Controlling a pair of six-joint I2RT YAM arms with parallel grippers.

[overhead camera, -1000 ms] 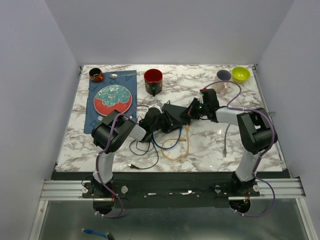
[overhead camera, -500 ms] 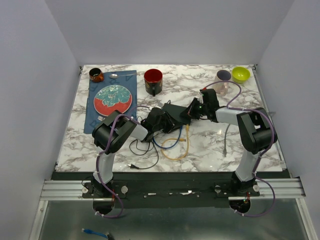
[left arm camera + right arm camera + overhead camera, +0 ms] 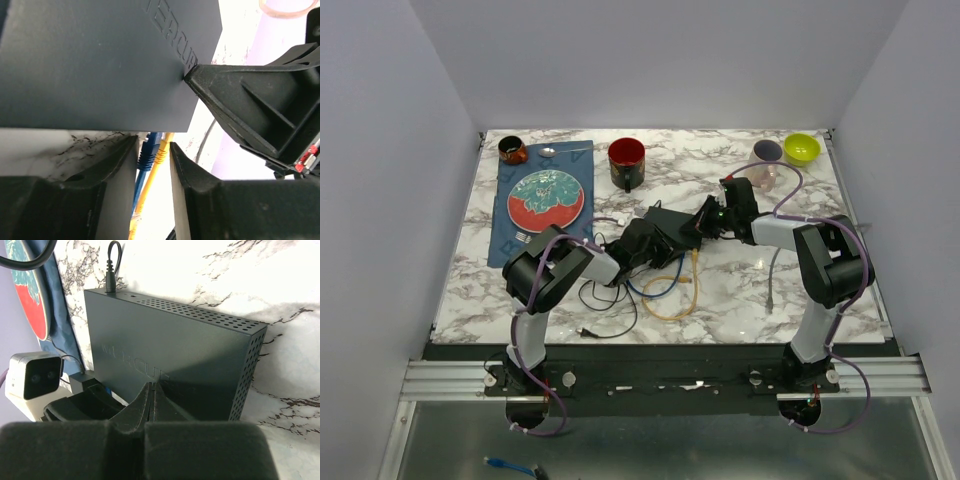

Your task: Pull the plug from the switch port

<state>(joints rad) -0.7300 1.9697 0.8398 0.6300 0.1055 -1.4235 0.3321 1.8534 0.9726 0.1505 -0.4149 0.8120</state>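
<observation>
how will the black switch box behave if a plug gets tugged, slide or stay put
Probably light and slide-prone: the switch box is a thin vented shell on smooth marble table. The shut right gripper pressing its top should pin it.

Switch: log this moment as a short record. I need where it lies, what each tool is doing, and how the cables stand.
switch: black box, lying flat, mid-scene
right tool: shut, tip pressed on the switch's top
left tool: jaws astride the blue cable and yellow cable at the switch's edge; grip unclear
cables: both run up under the switch's edge; ports hidden
</observation>
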